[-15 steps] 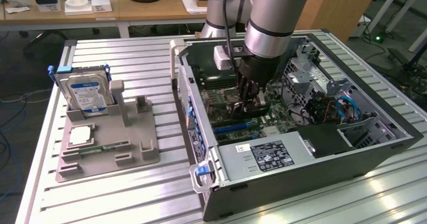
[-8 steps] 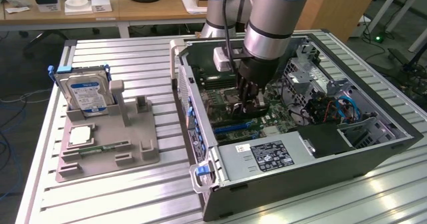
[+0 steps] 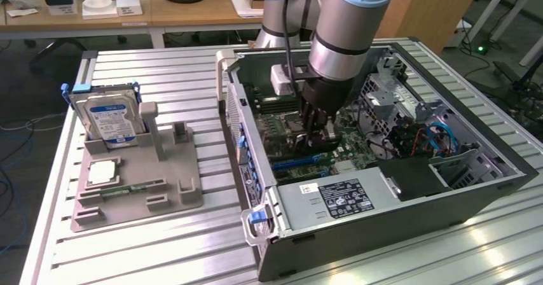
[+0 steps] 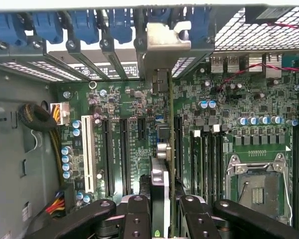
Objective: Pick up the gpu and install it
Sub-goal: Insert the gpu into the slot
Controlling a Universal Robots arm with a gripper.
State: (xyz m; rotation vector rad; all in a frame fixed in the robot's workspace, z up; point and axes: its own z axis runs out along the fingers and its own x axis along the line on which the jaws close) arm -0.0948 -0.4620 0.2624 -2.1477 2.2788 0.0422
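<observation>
Tool (image 4: 164,211) pinching the gpu (image 4: 165,149) edge-on above the motherboard (image 4: 224,149) inside the computer case (image 3: 475,189).

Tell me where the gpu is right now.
The gpu is clamped edge-on in the gripper, down inside the open computer case over the motherboard, its metal bracket at the rear slot openings.
</observation>
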